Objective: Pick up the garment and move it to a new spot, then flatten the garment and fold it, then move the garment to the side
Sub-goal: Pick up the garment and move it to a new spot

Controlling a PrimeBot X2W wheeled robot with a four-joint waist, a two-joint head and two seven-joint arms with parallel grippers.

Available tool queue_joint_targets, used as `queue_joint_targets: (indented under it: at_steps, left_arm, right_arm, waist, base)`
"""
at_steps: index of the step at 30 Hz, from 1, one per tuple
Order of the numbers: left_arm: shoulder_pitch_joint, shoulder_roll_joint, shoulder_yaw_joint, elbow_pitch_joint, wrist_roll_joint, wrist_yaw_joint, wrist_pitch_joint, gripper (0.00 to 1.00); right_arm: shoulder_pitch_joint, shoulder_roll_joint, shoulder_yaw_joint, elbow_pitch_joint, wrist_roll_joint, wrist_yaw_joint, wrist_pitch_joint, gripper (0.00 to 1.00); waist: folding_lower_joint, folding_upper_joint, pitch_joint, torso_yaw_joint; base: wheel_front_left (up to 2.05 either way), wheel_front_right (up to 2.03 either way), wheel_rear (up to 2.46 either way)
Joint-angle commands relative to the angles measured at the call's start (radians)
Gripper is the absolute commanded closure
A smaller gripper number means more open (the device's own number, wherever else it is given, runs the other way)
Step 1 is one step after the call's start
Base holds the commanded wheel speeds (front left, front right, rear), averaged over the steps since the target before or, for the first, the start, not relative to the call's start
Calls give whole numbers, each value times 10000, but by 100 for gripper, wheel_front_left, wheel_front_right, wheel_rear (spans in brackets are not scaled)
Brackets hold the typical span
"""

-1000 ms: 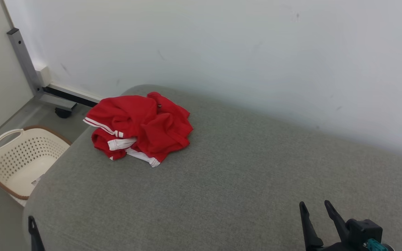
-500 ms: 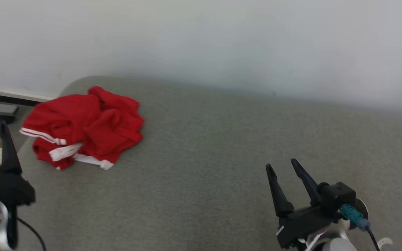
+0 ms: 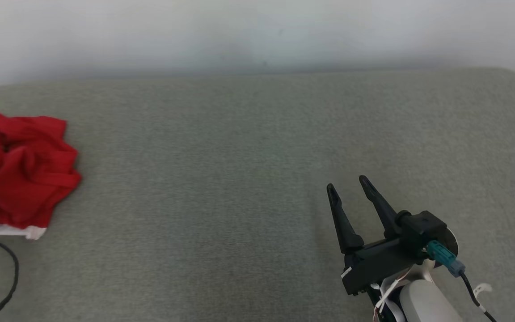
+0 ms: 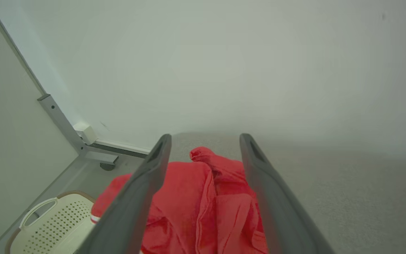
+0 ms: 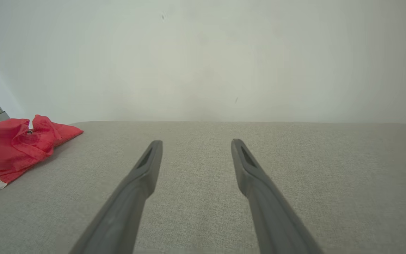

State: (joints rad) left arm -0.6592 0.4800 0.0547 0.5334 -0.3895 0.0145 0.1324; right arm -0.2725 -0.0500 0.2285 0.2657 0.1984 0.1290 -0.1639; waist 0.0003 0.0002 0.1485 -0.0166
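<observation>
The garment point(image 3: 25, 174) is a crumpled red piece with white trim, lying on the grey cushioned surface point(image 3: 221, 179) at the far left of the head view. In the left wrist view the garment point(image 4: 203, 197) sits just beyond and below my left gripper point(image 4: 204, 139), whose fingers stand wide apart with nothing between them. A dark part of the left arm cuts across the cloth at the head view's left edge. My right gripper point(image 3: 347, 185) hovers open and empty over the right side of the surface, far from the garment point(image 5: 16, 144).
A pale wall point(image 3: 257, 31) runs along the back edge of the grey surface. A cream perforated laundry basket point(image 4: 51, 225) stands on the floor left of the surface, beside a grey metal frame leg point(image 4: 62, 123). A black cable point(image 3: 2, 286) loops at the lower left.
The camera has swung right, so the garment has slid to the picture's left edge. The right gripper has come further over the surface. Both grippers stay open.
</observation>
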Motion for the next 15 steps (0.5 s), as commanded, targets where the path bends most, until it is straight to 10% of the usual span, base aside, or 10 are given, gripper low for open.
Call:
queue_joint_targets:
  at_steps: [1, 15]
  left_arm:
    - [-181, 49, -6, 158, -94, -47, 4, 0]
    - [-672, 204, -262, 3482, -162, 348, 1749, 0]
  right_arm:
    - [-114, -7, 11, 38, 48, 33, -71, 0]
    - [-181, -7, -45, 285, -53, 33, -217, 0]
  waist:
    - [-3, -2, 828, -875]
    - [-3, -2, 892, -943]
  base:
    - [0, 0, 0]
    - [0, 0, 0]
